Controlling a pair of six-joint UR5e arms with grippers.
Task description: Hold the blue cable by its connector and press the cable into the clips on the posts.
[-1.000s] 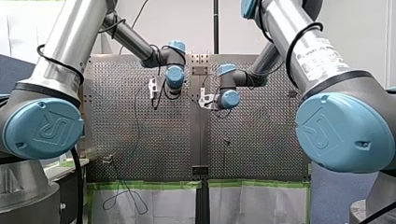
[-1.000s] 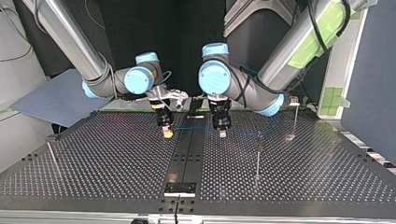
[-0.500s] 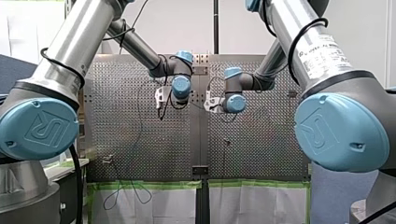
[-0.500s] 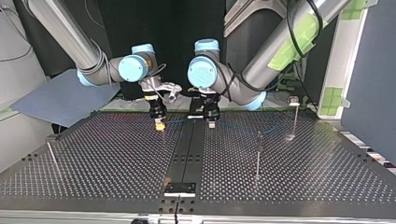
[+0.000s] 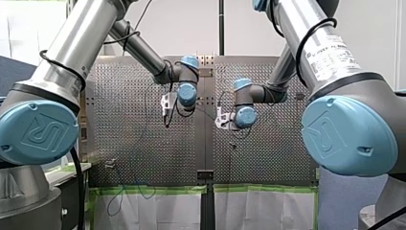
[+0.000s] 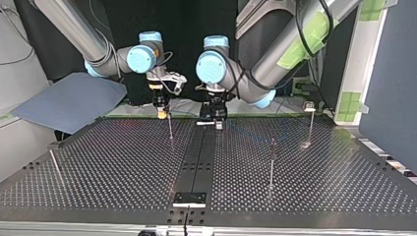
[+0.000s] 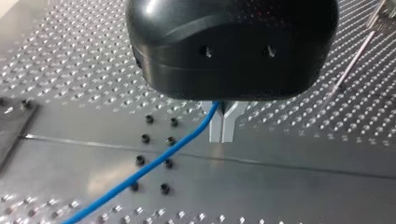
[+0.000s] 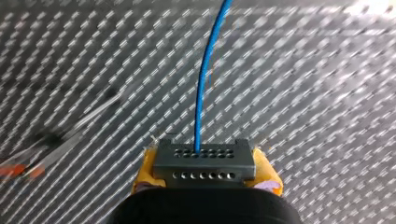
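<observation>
Found right fingers (image 8: 268, 179) clamped on the connector (image 8: 204, 163), left fingers (image 7: 229, 122) closed around the blue cable (image 7: 154, 163) above the surface (image 7: 280, 186); judged cable light, limp, best gripped at rigid connector.

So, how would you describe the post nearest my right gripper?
In the top view, find the dark strip down the middle. Left of it, close to my right gripper, stands a thin post; two of the other upright posts stand right of the strip.
</observation>
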